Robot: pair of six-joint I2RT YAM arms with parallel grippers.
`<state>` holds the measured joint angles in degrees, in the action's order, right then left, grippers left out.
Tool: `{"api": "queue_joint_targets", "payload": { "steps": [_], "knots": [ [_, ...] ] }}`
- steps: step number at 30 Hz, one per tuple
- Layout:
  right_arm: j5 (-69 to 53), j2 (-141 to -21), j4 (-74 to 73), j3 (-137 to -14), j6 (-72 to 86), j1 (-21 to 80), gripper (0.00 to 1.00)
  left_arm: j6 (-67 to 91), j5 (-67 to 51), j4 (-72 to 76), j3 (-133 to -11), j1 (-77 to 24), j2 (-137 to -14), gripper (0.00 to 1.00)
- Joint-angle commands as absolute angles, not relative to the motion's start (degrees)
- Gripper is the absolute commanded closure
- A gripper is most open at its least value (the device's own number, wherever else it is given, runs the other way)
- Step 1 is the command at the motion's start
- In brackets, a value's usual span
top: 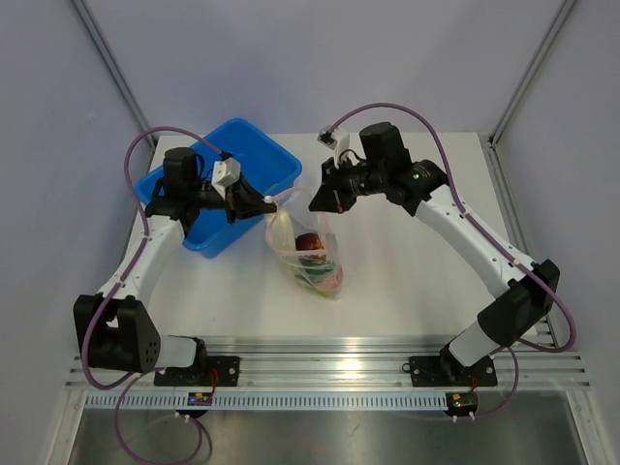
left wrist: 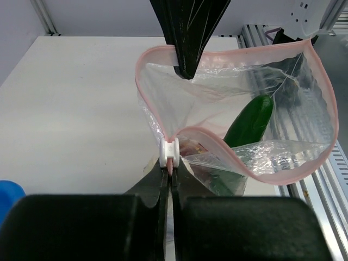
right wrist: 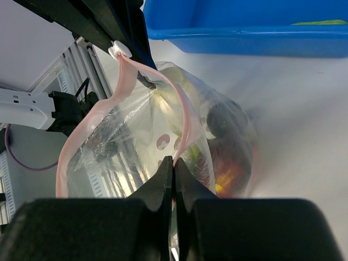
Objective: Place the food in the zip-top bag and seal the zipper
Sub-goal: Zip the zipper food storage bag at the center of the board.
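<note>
Arms reach inward from both sides, with the left gripper [top: 268,201] and right gripper [top: 315,203] meeting above the worktop [top: 417,281], beside the blue bin [top: 247,145]. Both pairs of jaws are clenched on the zipper [left wrist: 326,103], the left pair at its white slider [left wrist: 169,152]. The zip-top bag [top: 312,260] is held with its mouth raised and gaping, its long axis running toward the near edge. The left wrist view shows the green cucumber piece [left wrist: 251,120] inside; the right wrist view shows a red fruit [right wrist: 231,163].
</note>
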<state>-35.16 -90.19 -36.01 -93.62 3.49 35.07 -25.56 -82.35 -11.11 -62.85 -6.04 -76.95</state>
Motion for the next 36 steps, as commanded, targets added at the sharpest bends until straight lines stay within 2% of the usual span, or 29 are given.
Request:
{"api": "queue_joint_targets", "payload": {
  "steps": [1, 2, 5, 6, 9, 10, 16, 18, 20, 24, 36],
  "knots": [
    [-35.25, -89.30, -36.73, -96.59, 3.96, 34.72, 0.93, -24.19, -82.45, -9.41, -64.25, -6.59, -74.80, 1.00],
    [-34.72, -89.30, -37.43, -96.94, 3.87, 34.72, 0.86, -22.08, -80.01, -8.01, -63.64, -6.59, -73.58, 1.00],
    [-34.45, -89.82, -42.77, -101.76, 4.48, 34.80, 0.80, -11.18, -71.50, -0.27, -62.06, -6.59, -70.76, 1.00],
    [-34.19, -90.43, -44.72, -106.30, 4.74, 35.41, 0.70, -10.38, -69.19, -1.31, -62.49, -6.59, -70.14, 1.00],
    [-27.27, -91.57, -51.49, -115.18, 2.56, 38.74, 0.55, -7.40, -63.91, -6.21, -65.56, -6.59, -69.35, 1.00],
    [-25.77, -92.10, -53.07, -117.23, 2.11, 39.28, 0.53, -6.69, -63.29, -7.02, -66.35, -6.59, -69.35, 1.00],
    [-15.40, -98.08, -59.76, -126.11, -4.65, 45.95, 0.53, -5.71, -68.97, -11.68, -70.04, -6.59, -70.40, 1.00],
    [-16.95, -98.61, -59.24, -125.87, -10.79, 46.84, 0.59, -9.03, -70.83, -17.20, -72.67, -6.59, -71.27, 1.00],
    [-19.33, -97.22, -54.34, -122.97, -14.22, 47.37, 0.60, -11.85, -73.38, -24.04, -74.52, -6.59, -72.42, 1.00],
    [-22.76, -92.21, -44.05, -113.65, -20.73, 47.46, 0.59, -15.55, -75.14, -28.48, -76.20, -6.59, -72.77, 1.00],
    [-29.00, -95.89, -45.71, -121.02, -27.33, 48.08, 0.57, -15.11, -77.26, -28.74, -76.11, -6.50, -72.16, 1.00]
  ]
}}
